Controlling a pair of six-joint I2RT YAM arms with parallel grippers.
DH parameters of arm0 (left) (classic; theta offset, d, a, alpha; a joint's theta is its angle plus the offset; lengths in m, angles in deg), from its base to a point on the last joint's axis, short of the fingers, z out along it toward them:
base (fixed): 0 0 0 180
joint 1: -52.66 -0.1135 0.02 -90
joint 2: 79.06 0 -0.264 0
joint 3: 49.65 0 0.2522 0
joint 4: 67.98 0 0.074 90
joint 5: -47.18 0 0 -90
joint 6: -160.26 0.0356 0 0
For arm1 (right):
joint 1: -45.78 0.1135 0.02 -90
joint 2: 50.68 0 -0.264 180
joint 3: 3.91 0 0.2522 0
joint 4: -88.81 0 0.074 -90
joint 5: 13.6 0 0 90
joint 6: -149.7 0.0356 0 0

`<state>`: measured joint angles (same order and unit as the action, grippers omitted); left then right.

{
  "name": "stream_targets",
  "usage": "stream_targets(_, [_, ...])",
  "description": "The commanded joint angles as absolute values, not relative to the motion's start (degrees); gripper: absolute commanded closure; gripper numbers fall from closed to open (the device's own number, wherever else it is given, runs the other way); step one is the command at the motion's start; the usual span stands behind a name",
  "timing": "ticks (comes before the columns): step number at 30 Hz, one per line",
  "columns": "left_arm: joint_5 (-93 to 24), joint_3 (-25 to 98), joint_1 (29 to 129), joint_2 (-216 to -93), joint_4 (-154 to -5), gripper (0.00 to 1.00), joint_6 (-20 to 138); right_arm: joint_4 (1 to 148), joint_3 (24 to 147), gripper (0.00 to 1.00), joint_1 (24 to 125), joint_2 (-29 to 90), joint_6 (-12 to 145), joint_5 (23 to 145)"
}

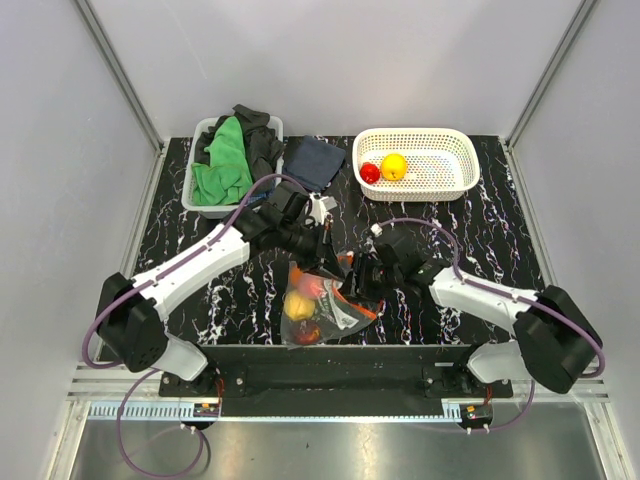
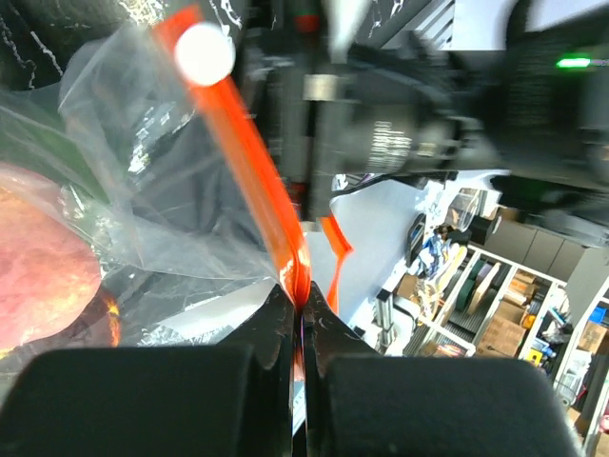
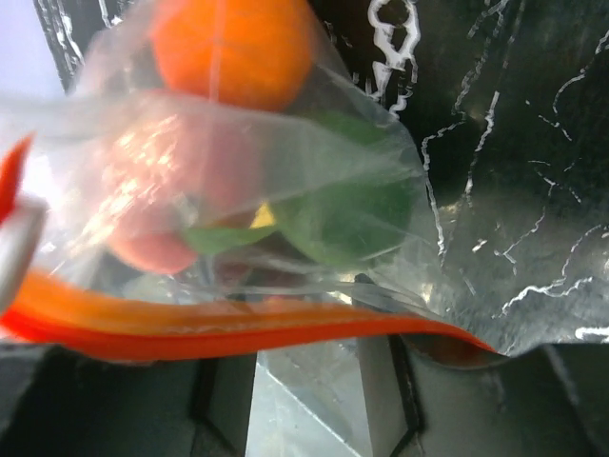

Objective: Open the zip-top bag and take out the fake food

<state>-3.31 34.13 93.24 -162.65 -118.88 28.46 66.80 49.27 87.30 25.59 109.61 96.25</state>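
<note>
The left claw point(image 2: 301, 309) has both black fingers pinched together on the orange zip strip point(image 2: 249, 143) of the zip-top bag point(image 2: 162, 200). The strip climbs up and left from the claw to a blurred white knob point(image 2: 205, 54). Left of the claw, a pink-red piece of the fake food point(image 2: 38, 257) shows through the clear plastic. Above the claw is the other arm point(image 2: 409, 133), dark and out of focus.

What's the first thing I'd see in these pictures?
A crinkly clear bag full of colourful toy food, at the front middle of the black table. The left end effector pinches its bright orange zip strip, and a white basket at the back right holds red and yellow fruit.
</note>
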Motion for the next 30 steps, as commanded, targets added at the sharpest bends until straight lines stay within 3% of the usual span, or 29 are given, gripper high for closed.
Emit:
stream_targets(1, [-1.07,34.69,93.97,-163.25,-113.73,1.0,25.7,77.76,46.59,0.46,87.88,28.94,112.43,97.31])
stream_targets(15, [-1.25,34.78,95.55,-168.18,-111.44,1.0,24.73,97.34,42.64,0.05,87.7,39.58,115.69,99.6])
stream_targets(20, [-1.69,32.5,95.64,-167.92,-111.36,1.0,24.82,105.52,42.55,0.05,87.79,44.5,115.68,101.62])
stream_targets(21, [-1.77,32.14,95.64,-167.83,-111.27,1.0,24.91,106.68,42.37,0.06,87.79,45.2,116.12,101.71])
stream_targets(23, [-1.86,31.53,95.64,-167.65,-111.27,1.0,25.08,111.23,41.67,0.17,87.79,47.05,117.35,102.32])
stream_targets(25, [-2.04,31.35,95.64,-167.57,-111.36,1.0,25.17,114.15,40.79,0.35,87.79,48.19,119.02,102.5])
stream_targets(28, [-2.21,31.17,95.64,-167.21,-111.09,1.0,25.17,114.26,41.31,0.48,87.79,47.94,118.59,103.37])
stream_targets(29, [-2.3,31.17,95.64,-166.86,-111.09,1.0,25.35,112.33,41.57,0.6,87.79,47.58,118.06,103.99])
stream_targets(30, [-2.3,31.17,95.64,-166.69,-111.09,1.0,25.43,111.27,41.84,0.66,87.7,47.06,117.54,104.17])
